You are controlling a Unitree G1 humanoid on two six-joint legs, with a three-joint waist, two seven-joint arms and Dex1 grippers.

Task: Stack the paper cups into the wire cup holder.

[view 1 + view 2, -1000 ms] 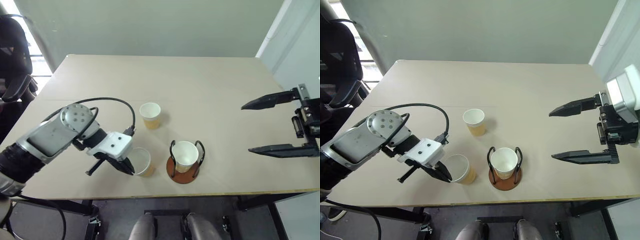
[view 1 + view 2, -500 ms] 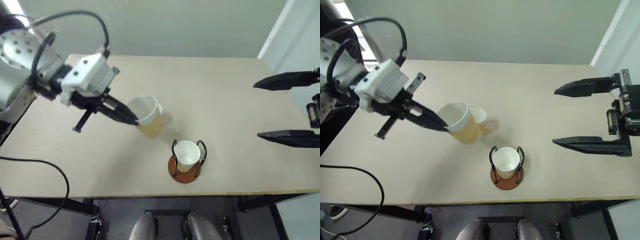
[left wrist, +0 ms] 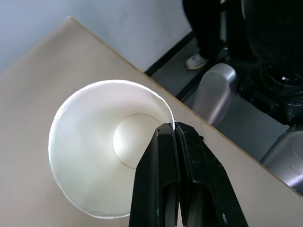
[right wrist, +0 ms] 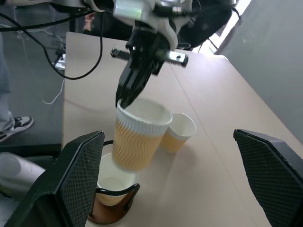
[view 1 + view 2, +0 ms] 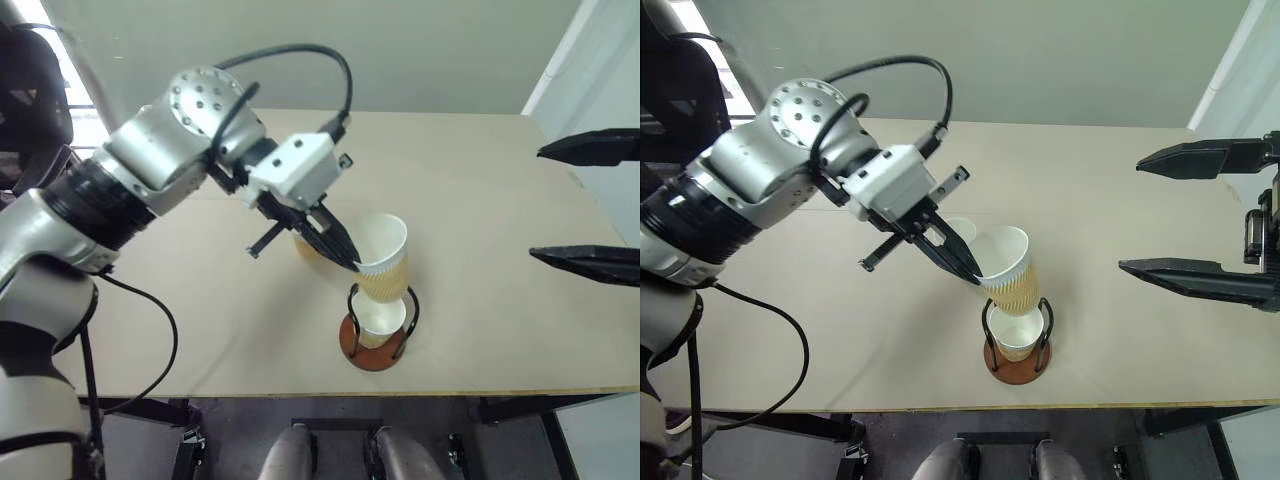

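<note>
- Paper cup (image 5: 1005, 272) hangs by its rim in my left pincer (image 5: 968, 272), pinched tight, above the cup (image 5: 1020, 330) in the wire cup holder (image 5: 1017, 352).
- I should straighten it, then lower it slowly.
- My right pincer (image 5: 1200, 220) waits wide open.

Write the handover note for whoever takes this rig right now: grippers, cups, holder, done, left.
Left gripper: shut on the rim of a paper cup, held tilted in the air just above the wire cup holder.
Right gripper: open, empty, off to the right above the table.
Done: one cup in the holder.
Left: lower the held cup into the seated one, then fetch the third cup, standing on the table behind the holder.
</note>
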